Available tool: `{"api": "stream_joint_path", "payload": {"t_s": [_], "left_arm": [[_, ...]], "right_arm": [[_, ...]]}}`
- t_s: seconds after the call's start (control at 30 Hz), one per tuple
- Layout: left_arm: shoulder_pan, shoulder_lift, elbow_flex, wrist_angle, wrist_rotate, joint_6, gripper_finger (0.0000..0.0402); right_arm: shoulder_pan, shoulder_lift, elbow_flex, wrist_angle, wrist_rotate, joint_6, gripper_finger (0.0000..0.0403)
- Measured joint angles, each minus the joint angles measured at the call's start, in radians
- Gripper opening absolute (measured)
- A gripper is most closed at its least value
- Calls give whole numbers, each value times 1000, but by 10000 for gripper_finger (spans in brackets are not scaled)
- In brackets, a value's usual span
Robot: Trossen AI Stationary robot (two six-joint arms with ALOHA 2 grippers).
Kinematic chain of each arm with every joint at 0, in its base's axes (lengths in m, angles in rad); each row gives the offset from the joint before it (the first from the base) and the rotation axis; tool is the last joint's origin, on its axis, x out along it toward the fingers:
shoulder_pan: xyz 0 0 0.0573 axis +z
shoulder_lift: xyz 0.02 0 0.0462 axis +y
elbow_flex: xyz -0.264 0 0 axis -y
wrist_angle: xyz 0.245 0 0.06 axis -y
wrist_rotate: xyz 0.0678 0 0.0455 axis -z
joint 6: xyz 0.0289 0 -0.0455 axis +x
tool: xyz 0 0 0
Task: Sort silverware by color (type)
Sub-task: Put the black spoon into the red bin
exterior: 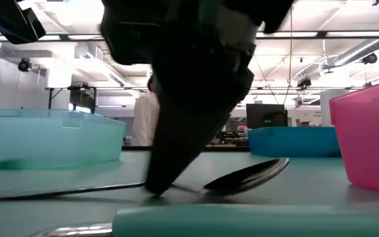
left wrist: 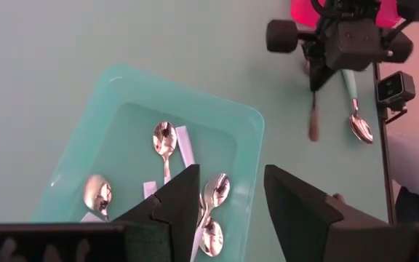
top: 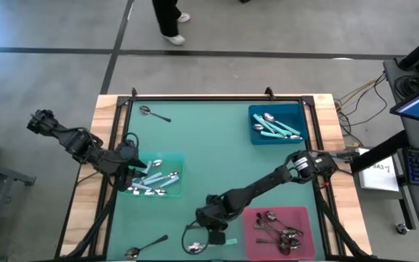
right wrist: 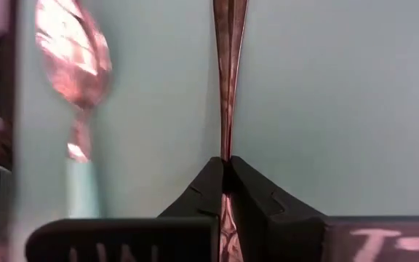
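Observation:
My right gripper [top: 211, 233] is down at the table's near middle, shut on a dark all-metal spoon [exterior: 249, 174] that lies on the mat. A teal-handled spoon [right wrist: 75, 58] lies just beside it. My left gripper [left wrist: 231, 196] hovers open over the pale teal tray [top: 174, 164], where several pale-blue-handled spoons [left wrist: 164, 142] lie flat. The blue tray [top: 257, 116] at far right holds teal-handled spoons [top: 278, 129]. The pink tray [top: 253, 229] at near right holds dark metal spoons [top: 278, 229]. My right gripper pinches the dark spoon's thin handle [right wrist: 224, 145] between its two fingers [exterior: 166, 171], which come from above and point down. The handle runs on beyond the fingertips. The spoon lies along the mat, its handle end [exterior: 58, 191] stretched out on the surface.
One loose spoon [top: 151, 111] lies near the far left corner and another dark one [top: 145, 246] near the near left edge. A raised frame [top: 217, 97] borders the green mat. A person's legs [top: 169, 22] show beyond the far edge.

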Motion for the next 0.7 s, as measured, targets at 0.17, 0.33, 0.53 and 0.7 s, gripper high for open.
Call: {"api": "stream_joint_path", "payload": {"t_s": [0.17, 0.33, 0.53, 0.7], "left_arm": [[0, 0, -24, 4, -5, -10, 139], [0, 1, -77, 7, -24, -42, 139], [0, 3, -153, 53, -29, -67, 139], [0, 5, -218, 171, -77, -85, 139]], "right_arm": [[-12, -96, -2, -88, 64, -16, 9], [5, -204, 2, -313, 89, 29, 9], [110, -320, -8, -557, 112, 191, 9], [221, -380, -116, -559, 133, 374, 9]]}}
